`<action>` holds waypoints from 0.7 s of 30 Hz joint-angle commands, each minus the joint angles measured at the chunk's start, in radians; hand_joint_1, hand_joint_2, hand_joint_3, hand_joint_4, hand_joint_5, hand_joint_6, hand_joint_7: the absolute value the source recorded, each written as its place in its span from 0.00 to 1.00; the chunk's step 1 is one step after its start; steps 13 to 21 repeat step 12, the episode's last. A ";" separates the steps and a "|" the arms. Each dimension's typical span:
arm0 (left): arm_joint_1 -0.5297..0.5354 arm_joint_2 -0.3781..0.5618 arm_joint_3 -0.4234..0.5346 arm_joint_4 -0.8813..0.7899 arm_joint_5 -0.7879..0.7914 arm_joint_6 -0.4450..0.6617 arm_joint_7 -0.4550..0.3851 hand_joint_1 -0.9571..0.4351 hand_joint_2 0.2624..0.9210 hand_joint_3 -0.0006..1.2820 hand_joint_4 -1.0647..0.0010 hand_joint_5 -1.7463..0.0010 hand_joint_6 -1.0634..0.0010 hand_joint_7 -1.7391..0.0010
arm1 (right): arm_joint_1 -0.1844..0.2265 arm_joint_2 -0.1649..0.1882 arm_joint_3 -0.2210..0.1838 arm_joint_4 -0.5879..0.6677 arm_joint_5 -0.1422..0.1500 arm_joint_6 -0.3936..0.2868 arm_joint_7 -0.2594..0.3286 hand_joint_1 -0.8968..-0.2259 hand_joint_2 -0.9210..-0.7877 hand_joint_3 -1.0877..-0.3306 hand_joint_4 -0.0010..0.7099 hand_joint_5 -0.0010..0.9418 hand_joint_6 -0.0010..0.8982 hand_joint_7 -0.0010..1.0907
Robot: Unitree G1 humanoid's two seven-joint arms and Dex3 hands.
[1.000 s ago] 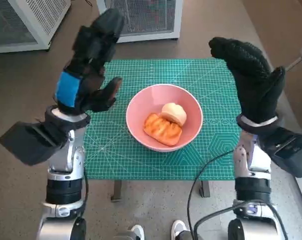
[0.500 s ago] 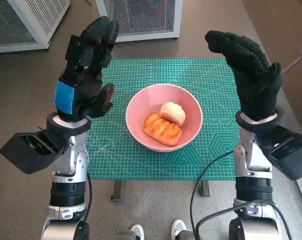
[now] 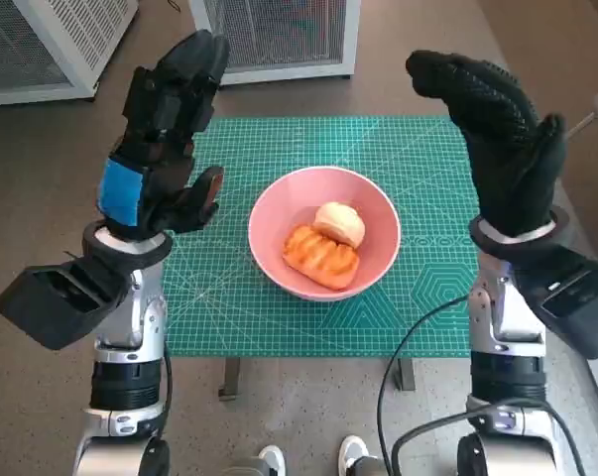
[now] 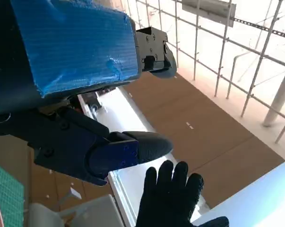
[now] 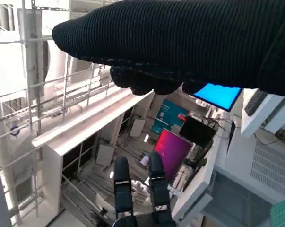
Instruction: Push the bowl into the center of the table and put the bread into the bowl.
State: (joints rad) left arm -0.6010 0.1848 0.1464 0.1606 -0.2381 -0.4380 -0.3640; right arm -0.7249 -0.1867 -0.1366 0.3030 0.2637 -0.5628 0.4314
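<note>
A pink bowl [image 3: 279, 211] sits near the middle of the green cutting mat [image 3: 418, 288] that covers the table. Inside it lie a golden grilled bread [image 3: 321, 255] and a pale round bun [image 3: 340, 224]. My left hand [image 3: 160, 139] is raised above the mat's left edge, fingers spread upward, holding nothing. My right hand [image 3: 497, 129] is raised above the mat's right edge, also empty with its fingers apart. The left wrist view shows my left hand [image 4: 76, 85] and, beyond it, the gloved right hand [image 4: 173, 196]. The right wrist view shows the glove [image 5: 189, 42] and the left hand's fingers [image 5: 121, 189].
White mesh cabinets stand beyond the table, one at the back left [image 3: 51, 40] and one at the back centre [image 3: 284, 35]. A black cable [image 3: 403, 347] hangs below the table's front edge. White shoe tips [image 3: 274, 458] show at the bottom.
My left hand has straightened up and drawn slightly left, away from the bowl. The right hand has barely shifted. The bowl and breads have stayed put.
</note>
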 commanded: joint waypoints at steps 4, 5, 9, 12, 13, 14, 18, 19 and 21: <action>-0.012 0.009 0.013 0.001 -0.010 0.001 0.013 0.17 1.00 0.41 0.84 0.99 0.99 0.70 | 0.031 -0.022 0.007 -0.024 -0.022 0.054 -0.017 0.48 0.00 0.53 0.28 0.00 0.00 0.51; -0.015 0.010 0.014 0.004 -0.010 0.001 0.013 0.17 1.00 0.40 0.84 0.99 0.99 0.70 | 0.033 -0.023 0.007 -0.030 -0.022 0.061 -0.018 0.47 0.00 0.53 0.28 0.00 0.00 0.52; -0.022 0.012 0.015 0.011 -0.006 -0.001 0.015 0.17 1.00 0.40 0.83 0.99 0.98 0.71 | 0.038 -0.028 0.008 -0.050 -0.022 0.079 -0.022 0.47 0.00 0.52 0.28 0.00 0.00 0.52; -0.025 0.013 0.014 0.016 -0.004 -0.005 0.015 0.17 1.00 0.40 0.83 0.99 0.98 0.71 | 0.040 -0.030 0.008 -0.059 -0.024 0.087 -0.026 0.47 0.00 0.52 0.28 0.00 0.00 0.52; -0.025 0.013 0.014 0.016 -0.004 -0.005 0.015 0.17 1.00 0.40 0.83 0.99 0.98 0.71 | 0.040 -0.030 0.008 -0.059 -0.024 0.087 -0.026 0.47 0.00 0.52 0.28 0.00 0.00 0.52; -0.025 0.013 0.014 0.016 -0.004 -0.005 0.015 0.17 1.00 0.40 0.83 0.99 0.98 0.71 | 0.040 -0.030 0.008 -0.059 -0.024 0.087 -0.026 0.47 0.00 0.52 0.28 0.00 0.00 0.52; -0.025 0.013 0.014 0.016 -0.004 -0.005 0.015 0.17 1.00 0.40 0.83 0.99 0.98 0.71 | 0.040 -0.030 0.008 -0.059 -0.024 0.087 -0.026 0.47 0.00 0.52 0.28 0.00 0.00 0.52; -0.025 0.013 0.014 0.016 -0.004 -0.005 0.015 0.17 1.00 0.40 0.83 0.99 0.98 0.71 | 0.040 -0.030 0.008 -0.059 -0.024 0.087 -0.026 0.47 0.00 0.52 0.28 0.00 0.00 0.52; -0.025 0.013 0.014 0.016 -0.004 -0.005 0.015 0.17 1.00 0.40 0.83 0.99 0.98 0.71 | 0.040 -0.030 0.008 -0.059 -0.024 0.087 -0.026 0.47 0.00 0.52 0.28 0.00 0.00 0.52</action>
